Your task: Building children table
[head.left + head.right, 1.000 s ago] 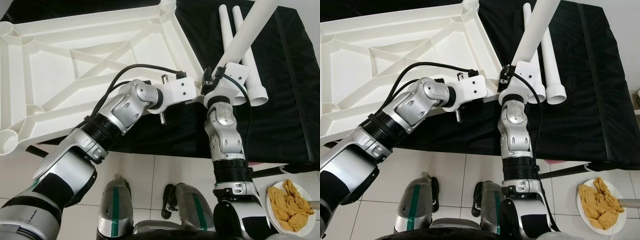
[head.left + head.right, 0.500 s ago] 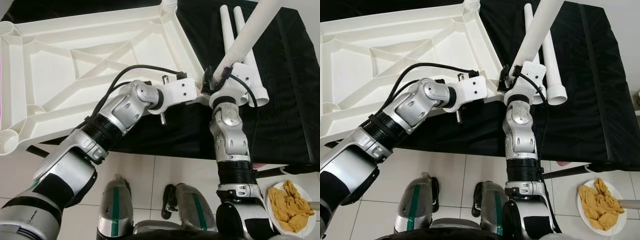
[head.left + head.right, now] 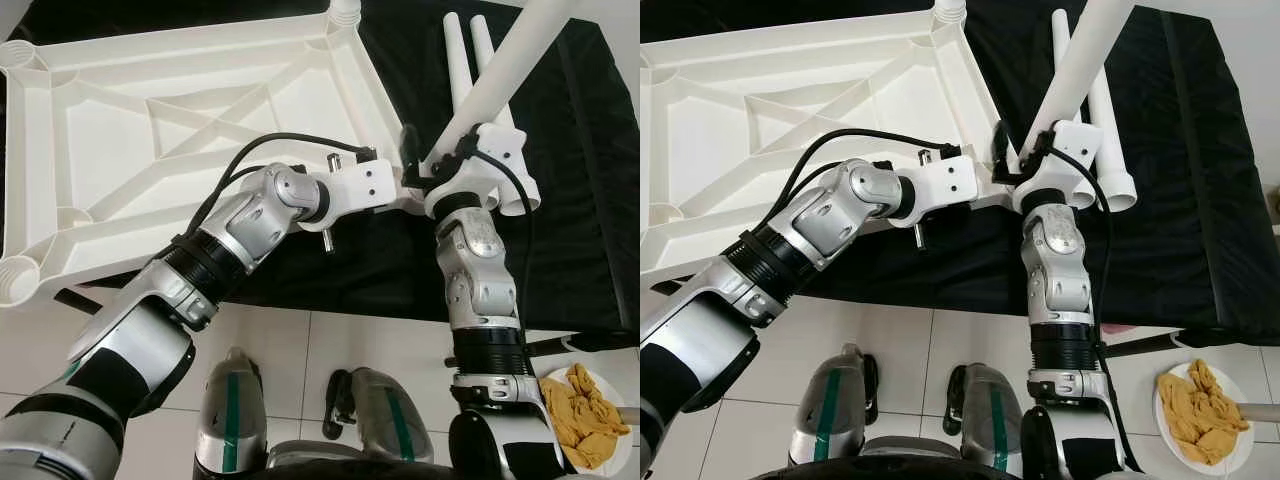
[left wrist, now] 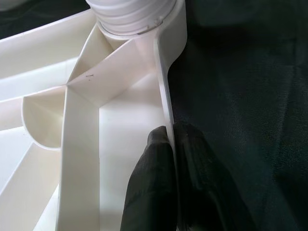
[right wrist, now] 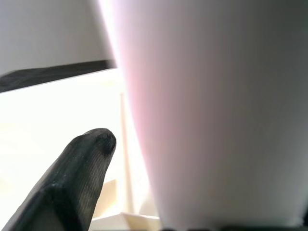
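Black-clothed counter (image 3: 560,150) over white tile floor (image 3: 330,340), your L tool (image 4: 171,144) pinching tabletop (image 3: 150,130) rim, R tool (image 3: 425,165) open around leg (image 3: 510,60), plate (image 3: 585,425) at R.

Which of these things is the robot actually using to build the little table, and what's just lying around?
Part of the job:
white tabletop, upside down, rim pinched by the left gripper
white table leg between the right gripper's open fingers
two spare legs on the black cloth

Just lying about:
plate with yellow cloth, on the floor
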Tool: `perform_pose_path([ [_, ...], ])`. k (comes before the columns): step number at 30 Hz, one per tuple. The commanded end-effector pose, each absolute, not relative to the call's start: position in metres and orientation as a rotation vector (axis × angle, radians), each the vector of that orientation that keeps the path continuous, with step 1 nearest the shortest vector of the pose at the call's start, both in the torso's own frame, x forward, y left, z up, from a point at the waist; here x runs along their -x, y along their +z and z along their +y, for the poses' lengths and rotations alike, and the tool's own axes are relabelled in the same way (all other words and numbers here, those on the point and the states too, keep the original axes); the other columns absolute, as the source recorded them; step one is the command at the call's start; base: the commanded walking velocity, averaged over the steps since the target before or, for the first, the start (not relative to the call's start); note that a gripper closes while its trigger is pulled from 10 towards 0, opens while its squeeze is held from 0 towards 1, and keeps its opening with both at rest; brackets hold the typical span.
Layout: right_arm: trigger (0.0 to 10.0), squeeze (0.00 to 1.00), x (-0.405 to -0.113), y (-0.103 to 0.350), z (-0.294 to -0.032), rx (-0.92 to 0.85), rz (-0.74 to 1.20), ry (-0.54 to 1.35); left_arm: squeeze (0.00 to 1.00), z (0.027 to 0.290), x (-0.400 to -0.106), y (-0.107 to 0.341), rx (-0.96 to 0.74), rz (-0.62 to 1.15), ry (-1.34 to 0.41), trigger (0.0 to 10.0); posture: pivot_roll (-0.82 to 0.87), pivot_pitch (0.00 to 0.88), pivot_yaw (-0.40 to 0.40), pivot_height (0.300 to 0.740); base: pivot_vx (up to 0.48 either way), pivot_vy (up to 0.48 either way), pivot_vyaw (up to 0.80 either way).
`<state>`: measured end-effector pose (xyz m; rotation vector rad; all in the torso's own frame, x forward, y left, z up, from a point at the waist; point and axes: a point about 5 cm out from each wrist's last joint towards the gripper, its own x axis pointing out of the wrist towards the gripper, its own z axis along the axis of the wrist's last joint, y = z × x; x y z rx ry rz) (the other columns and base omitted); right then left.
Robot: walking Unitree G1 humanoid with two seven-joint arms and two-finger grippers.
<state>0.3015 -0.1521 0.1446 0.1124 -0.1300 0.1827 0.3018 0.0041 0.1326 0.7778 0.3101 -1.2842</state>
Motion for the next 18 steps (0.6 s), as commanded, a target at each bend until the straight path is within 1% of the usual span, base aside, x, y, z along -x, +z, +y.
perform_pose_path([
  [1,10.0,0.0,-0.301,0.143,-0.152,-0.123,-0.139,0.221,0.0,0.002,-0.283,0.107,-0.825,0.441,-1.45,10.0,0.03,0.0,-0.064,0.74,0.0,0.0,0.0],
  [3,10.0,0.0,-0.301,0.142,-0.155,-0.109,-0.141,0.255,0.0,0.001,-0.282,0.107,-0.825,0.441,-1.451,10.0,0.03,0.0,-0.064,0.74,0.0,0.0,0.0],
  [5,10.0,0.0,-0.304,0.14,-0.164,-0.068,-0.134,0.342,0.0,0.001,-0.282,0.107,-0.824,0.442,-1.453,10.0,0.03,0.0,-0.061,0.74,0.0,0.0,0.0],
  [6,10.0,0.0,-0.304,0.14,-0.164,-0.068,-0.134,0.342,0.0,0.001,-0.282,0.107,-0.824,0.442,-1.453,10.0,0.03,0.0,-0.061,0.74,0.0,0.0,0.0],
  [9,10.0,0.0,-0.311,0.134,-0.186,-0.01,-0.099,0.418,0.0,0.002,-0.283,0.108,-0.825,0.442,-1.45,10.0,0.04,0.0,-0.056,0.74,0.0,0.0,0.0],
  [11,10.0,0.0,-0.314,0.132,-0.194,-0.006,-0.08,0.437,0.0,0.004,-0.284,0.109,-0.826,0.443,-1.446,10.0,0.04,0.0,-0.053,0.74,0.0,0.0,0.0],
  [18,10.0,0.0,-0.32,0.125,-0.207,0.026,-0.043,0.452,0.0,0.007,-0.285,0.11,-0.827,0.447,-1.439,10.0,0.04,0.0,-0.045,0.74,0.0,0.0,0.0],
])
